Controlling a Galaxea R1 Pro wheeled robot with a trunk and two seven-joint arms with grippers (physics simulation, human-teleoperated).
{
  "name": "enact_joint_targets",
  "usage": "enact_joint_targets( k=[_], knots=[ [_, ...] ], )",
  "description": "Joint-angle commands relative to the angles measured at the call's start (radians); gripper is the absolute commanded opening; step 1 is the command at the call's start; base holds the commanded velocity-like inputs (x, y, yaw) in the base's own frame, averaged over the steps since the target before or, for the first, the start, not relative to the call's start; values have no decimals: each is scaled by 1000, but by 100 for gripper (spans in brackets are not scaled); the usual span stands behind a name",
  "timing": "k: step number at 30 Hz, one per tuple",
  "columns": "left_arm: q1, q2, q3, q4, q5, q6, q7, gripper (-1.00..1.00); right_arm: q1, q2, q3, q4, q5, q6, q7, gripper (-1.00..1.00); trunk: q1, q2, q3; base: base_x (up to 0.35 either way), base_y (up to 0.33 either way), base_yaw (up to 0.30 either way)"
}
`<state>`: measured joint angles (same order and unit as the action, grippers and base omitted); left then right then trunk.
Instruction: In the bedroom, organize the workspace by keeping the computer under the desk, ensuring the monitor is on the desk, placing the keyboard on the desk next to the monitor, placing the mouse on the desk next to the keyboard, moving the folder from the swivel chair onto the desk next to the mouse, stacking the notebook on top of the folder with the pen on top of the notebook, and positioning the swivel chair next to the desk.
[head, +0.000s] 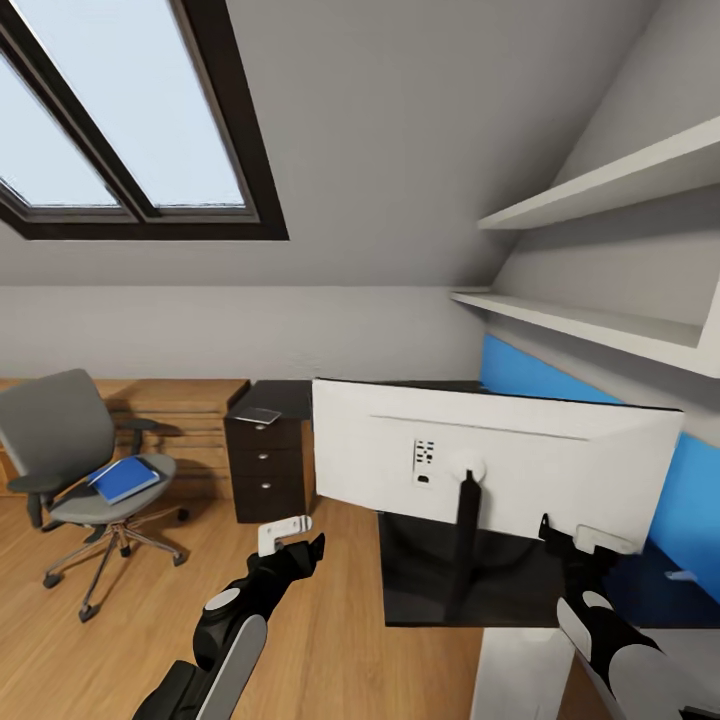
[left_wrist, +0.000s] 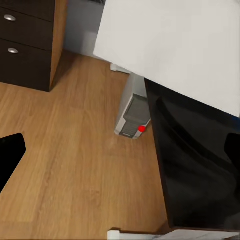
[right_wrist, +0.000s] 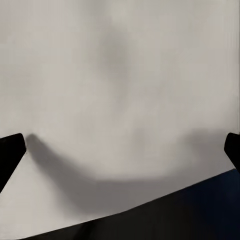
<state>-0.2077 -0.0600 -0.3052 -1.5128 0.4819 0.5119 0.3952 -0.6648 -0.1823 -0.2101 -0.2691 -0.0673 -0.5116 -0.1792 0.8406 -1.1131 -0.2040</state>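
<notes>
A: Left gripper (head: 300, 540)?
B: Jaws spread wide, holding nothing, in the air over the wood floor (head: 330, 640) just beside the desk (head: 420, 590) edge, below the monitor's lower left corner.

A: Right gripper (head: 570, 540)?
B: Jaws parted, empty; white back of the monitor (head: 500, 455) close ahead, spanning the gap between the fingers. Contact cannot be told.

A: Monitor?
B: Upright on the glossy black desk top, stand (head: 465, 540) planted, back facing the robot.

A: Computer (left_wrist: 132, 107)?
B: On the floor under the desk, partly hidden.

A: Folder (head: 124, 479)?
B: Blue, flat on the swivel chair (head: 70, 450) seat, well apart to the left, beyond the drawer unit (head: 266, 462).
</notes>
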Motion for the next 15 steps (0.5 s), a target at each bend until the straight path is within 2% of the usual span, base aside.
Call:
enact_joint_targets(
  k=[1,15],
  knots=[
    [-1,0,-1,-1,11,2,10,100,-1,0,4,1,-6,-4,0,100,0,-1,-1,130,-1,0],
    [0,0,-2,-6,11,-4,10,100,-1,0,4,1,-6,-2,1,100,0,-1,-1,17,0,0]
  ],
)
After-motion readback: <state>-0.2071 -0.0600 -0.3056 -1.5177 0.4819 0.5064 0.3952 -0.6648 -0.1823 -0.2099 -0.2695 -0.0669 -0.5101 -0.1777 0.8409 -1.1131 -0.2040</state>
